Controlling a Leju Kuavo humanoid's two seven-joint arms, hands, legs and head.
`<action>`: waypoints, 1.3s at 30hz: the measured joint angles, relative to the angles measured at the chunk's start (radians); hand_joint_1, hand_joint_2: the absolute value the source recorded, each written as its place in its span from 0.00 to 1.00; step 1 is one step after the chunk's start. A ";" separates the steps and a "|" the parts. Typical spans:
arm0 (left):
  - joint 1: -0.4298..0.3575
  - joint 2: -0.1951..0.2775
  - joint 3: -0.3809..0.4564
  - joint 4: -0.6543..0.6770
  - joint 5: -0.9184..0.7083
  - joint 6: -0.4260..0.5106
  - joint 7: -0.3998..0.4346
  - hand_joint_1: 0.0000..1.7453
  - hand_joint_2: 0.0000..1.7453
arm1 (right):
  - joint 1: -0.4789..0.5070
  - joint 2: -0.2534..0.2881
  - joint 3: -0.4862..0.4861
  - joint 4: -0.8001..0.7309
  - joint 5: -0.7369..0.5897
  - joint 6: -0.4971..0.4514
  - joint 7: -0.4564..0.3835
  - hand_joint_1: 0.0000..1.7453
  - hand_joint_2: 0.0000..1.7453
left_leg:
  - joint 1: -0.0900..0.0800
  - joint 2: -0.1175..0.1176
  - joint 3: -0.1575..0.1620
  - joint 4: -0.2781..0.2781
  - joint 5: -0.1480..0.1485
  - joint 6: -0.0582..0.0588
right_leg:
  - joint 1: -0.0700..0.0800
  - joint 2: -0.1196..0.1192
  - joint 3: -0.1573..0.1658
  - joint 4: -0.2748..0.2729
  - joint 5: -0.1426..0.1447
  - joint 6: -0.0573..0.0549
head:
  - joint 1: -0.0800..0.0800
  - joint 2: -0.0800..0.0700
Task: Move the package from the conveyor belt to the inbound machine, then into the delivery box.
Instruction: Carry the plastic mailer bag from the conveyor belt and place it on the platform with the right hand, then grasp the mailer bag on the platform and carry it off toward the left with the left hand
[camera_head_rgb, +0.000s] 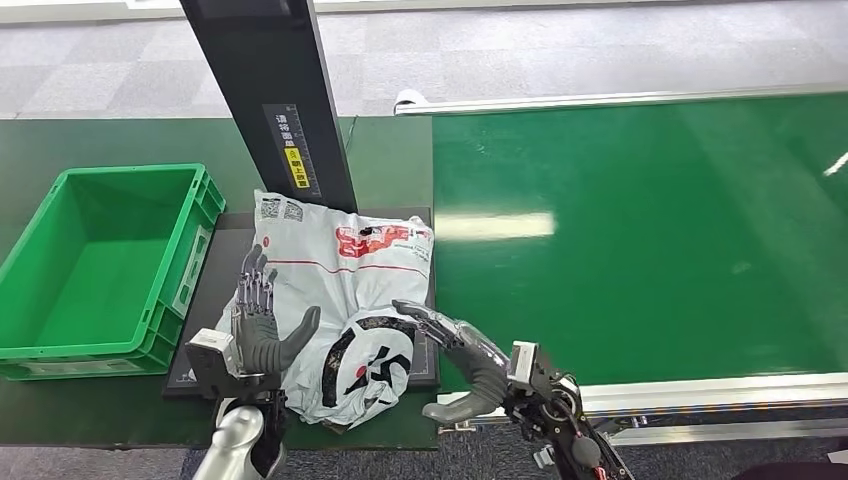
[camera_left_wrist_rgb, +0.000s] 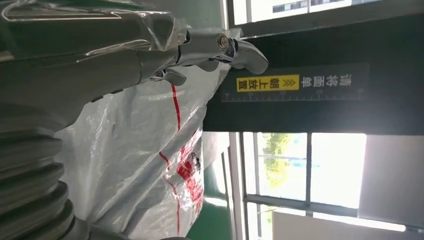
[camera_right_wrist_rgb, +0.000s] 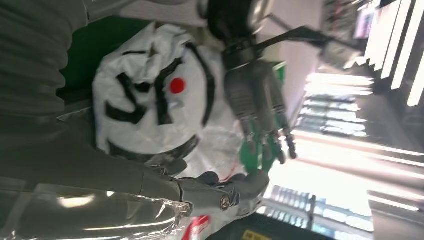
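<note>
A white plastic package (camera_head_rgb: 340, 270) with red and black print lies on the black plate (camera_head_rgb: 222, 252) of the inbound machine, at the foot of its dark post (camera_head_rgb: 280, 90). My left hand (camera_head_rgb: 258, 325) stands at the package's left side, fingers straight up and thumb against the bag. My right hand (camera_head_rgb: 460, 355) lies at its near right end, fingers resting on the crumpled black-printed part, thumb spread away. The left wrist view shows the package (camera_left_wrist_rgb: 135, 150) beside my left hand (camera_left_wrist_rgb: 125, 55). The right wrist view shows the package (camera_right_wrist_rgb: 150, 100), my right hand (camera_right_wrist_rgb: 150, 195) and the left hand (camera_right_wrist_rgb: 257, 100) across it.
A green delivery crate (camera_head_rgb: 30, 255) stands just left of the machine plate, its inside bare. The green conveyor belt (camera_head_rgb: 650, 230) runs to the right, with a metal rail (camera_head_rgb: 700, 392) along its near edge. The post carries a yellow label (camera_left_wrist_rgb: 267, 82).
</note>
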 joint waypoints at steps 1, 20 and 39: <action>0.002 0.004 -0.001 0.002 -0.017 -0.010 0.011 0.00 1.00 | 0.010 -0.004 -0.008 -0.012 0.028 -0.023 0.000 0.00 1.00 | 0.000 0.000 0.000 0.000 0.000 0.000 | 0.000 0.000 0.000 0.000 0.000 0.000 | 0.000 0.000; -0.043 0.103 -0.123 0.097 -0.965 -0.013 0.466 0.30 1.00 | 0.102 -0.034 -0.109 -0.178 0.136 -0.045 0.000 0.00 1.00 | 0.000 -0.002 0.005 -0.001 0.000 0.000 | 0.000 -0.002 0.007 0.000 -0.001 0.001 | 0.000 0.000; -0.026 0.086 -0.067 0.088 -0.778 0.041 0.327 1.00 1.00 | 0.106 -0.025 -0.144 -0.171 0.129 -0.034 0.000 0.00 1.00 | -0.001 -0.004 0.009 -0.001 0.000 0.000 | -0.001 -0.004 0.010 0.000 -0.002 0.001 | 0.000 0.000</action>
